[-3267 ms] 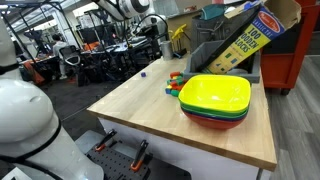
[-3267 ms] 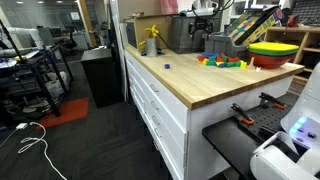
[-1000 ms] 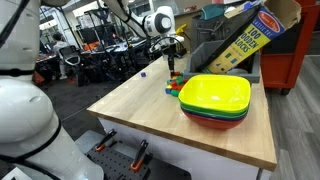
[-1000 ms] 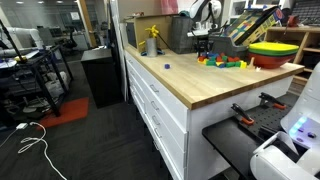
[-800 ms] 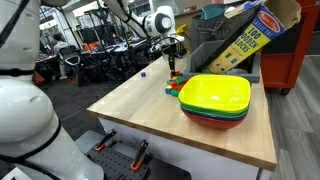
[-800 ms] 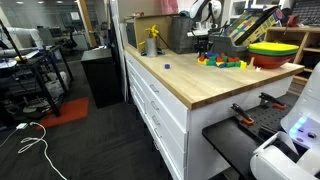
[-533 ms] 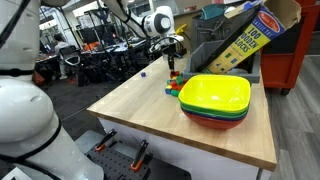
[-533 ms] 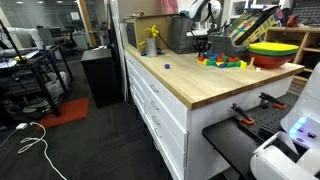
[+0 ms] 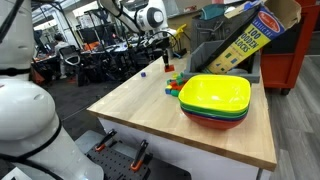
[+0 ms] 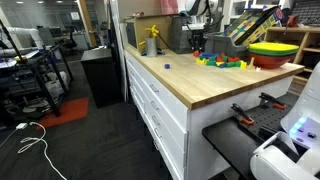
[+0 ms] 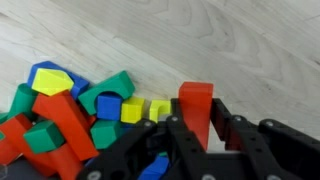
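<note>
The gripper (image 11: 205, 125) clasps a red block (image 11: 196, 100) level between its fingers, above the table (image 11: 200, 40). It is just right of the pile (image 11: 70, 115) in the wrist view.

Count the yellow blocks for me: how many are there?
3 yellow blocks in the wrist view: one atop a blue block at left, two side by side left of the red block in the fingers. More may hide underneath.
</note>
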Robot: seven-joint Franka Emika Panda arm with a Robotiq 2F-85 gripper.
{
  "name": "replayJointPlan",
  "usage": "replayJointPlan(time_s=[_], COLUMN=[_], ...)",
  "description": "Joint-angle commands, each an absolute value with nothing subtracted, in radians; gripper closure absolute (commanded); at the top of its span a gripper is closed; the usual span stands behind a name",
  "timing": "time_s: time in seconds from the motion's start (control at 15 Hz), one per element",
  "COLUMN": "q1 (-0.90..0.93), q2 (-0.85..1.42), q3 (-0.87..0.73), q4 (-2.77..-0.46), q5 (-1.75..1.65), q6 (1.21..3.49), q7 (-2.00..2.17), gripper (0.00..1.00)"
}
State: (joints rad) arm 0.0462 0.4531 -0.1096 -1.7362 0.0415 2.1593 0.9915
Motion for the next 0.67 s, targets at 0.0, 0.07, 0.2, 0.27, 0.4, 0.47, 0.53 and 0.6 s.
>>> replayJointPlan(time_s=[0.0, 0.07, 0.2, 0.27, 0.4, 0.47, 0.53, 0.6], q1=[0.075, 0.084, 0.101, 0.109, 0.124, 0.131, 0.136, 0.144], q2=[0.317, 0.286, 0.238, 0.214, 0.169, 0.155, 0.139, 0.125], q3=[-0.086, -0.075, -0.051, -0.037, -0.006, 0.008, 0.026, 0.044], q4=[-1.839, -1.858, -1.893, -1.913, -1.954, -1.973, -1.992, -2.011], q5=[0.035, 0.032, 0.025, 0.022, 0.02, 0.018, 0.017, 0.009], q6=[2.159, 2.156, 2.156, 2.155, 2.15, 2.154, 2.158, 2.157], q7=[0.979, 0.971, 0.96, 0.952, 0.924, 0.912, 0.881, 0.837], gripper=[0.91, 0.91, 0.91, 0.91, 0.91, 0.91, 0.91, 0.91])
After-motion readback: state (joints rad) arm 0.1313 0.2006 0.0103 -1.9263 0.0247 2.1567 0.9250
